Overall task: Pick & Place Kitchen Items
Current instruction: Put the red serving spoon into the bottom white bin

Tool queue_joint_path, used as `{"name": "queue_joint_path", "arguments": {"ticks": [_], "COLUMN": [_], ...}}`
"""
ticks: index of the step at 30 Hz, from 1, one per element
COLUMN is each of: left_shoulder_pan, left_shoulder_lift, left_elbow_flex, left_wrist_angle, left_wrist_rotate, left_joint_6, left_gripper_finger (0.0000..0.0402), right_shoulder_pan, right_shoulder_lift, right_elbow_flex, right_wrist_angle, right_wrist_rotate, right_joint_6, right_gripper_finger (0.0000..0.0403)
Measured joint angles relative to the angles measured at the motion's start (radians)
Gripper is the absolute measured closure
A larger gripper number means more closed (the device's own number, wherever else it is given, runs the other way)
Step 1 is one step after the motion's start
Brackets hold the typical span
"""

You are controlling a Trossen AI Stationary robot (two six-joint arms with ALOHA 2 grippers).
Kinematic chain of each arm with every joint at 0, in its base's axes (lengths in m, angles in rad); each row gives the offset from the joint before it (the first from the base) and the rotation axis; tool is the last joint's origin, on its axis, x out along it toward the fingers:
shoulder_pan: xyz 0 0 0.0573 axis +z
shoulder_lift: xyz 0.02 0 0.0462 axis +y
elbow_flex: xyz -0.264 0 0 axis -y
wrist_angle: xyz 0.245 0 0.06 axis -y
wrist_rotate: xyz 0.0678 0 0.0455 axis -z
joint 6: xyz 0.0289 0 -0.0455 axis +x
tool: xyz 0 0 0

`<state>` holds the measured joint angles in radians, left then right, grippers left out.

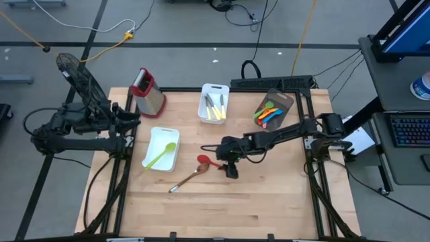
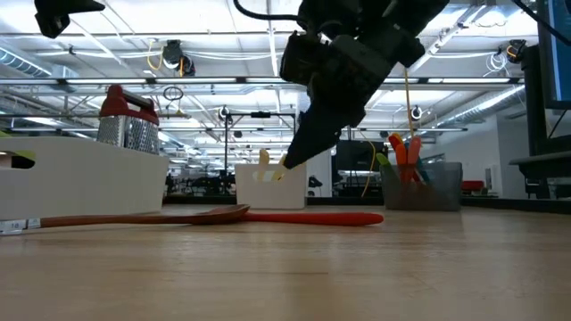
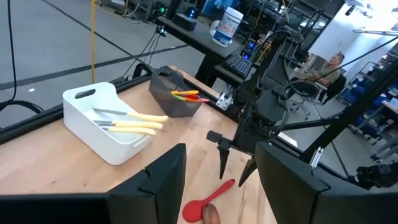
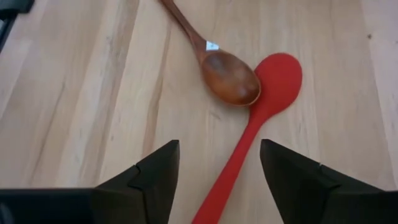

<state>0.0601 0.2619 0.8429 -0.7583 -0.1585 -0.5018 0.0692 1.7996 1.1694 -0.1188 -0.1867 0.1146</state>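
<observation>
A red spoon (image 4: 273,87) lies flat on the wooden table, its handle (image 4: 227,174) running back between the open fingers of my right gripper (image 4: 219,146). That gripper (image 1: 228,168) hangs just above the handle, slanting down from the table's right, and touches nothing. A brown wooden spoon (image 4: 227,78) lies beside the red one, its bowl against the rim of the red bowl. My left gripper (image 3: 221,149) waits open at the table's left edge (image 1: 127,121), held high.
A white bin (image 1: 161,149) holding a green spoon sits left of the two spoons. At the back stand a white bin (image 1: 213,104) of cream knives, a grey tray (image 1: 274,109) of coloured utensils, and a metal grater (image 1: 148,91). Bare wood lies toward the near edge.
</observation>
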Motion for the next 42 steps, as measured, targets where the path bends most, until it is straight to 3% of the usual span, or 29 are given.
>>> {"name": "queue_joint_path", "arguments": {"ticks": [9,20,29,35,42], "left_shoulder_pan": [0.000,0.000,0.000,0.000,0.000], "left_shoulder_lift": [0.000,0.000,0.000,0.000,0.000], "left_elbow_flex": [0.000,0.000,0.000,0.000,0.000], "left_wrist_angle": [-0.001,-0.001,-0.001,-0.001,-0.001], "left_wrist_rotate": [0.000,0.000,0.000,0.000,0.001], "left_joint_6": [0.007,0.039,0.098,0.120,0.132], "left_gripper_finger": [0.0202,0.0202,0.0202,0.0202,0.0201], "right_shoulder_pan": [0.004,0.023,0.081,0.118,0.128], "right_shoulder_lift": [0.060,0.124,0.234,0.270,0.272], "right_elbow_flex": [0.000,-0.001,0.005,0.004,0.006], "right_wrist_angle": [0.110,0.077,0.057,-0.101,-0.166], "right_wrist_rotate": [0.009,0.061,0.261,0.355,0.368], "right_joint_6": [0.006,0.062,0.203,0.245,0.365], "right_gripper_finger": [0.0191,0.0188,0.0199,0.0235,0.0324]}}
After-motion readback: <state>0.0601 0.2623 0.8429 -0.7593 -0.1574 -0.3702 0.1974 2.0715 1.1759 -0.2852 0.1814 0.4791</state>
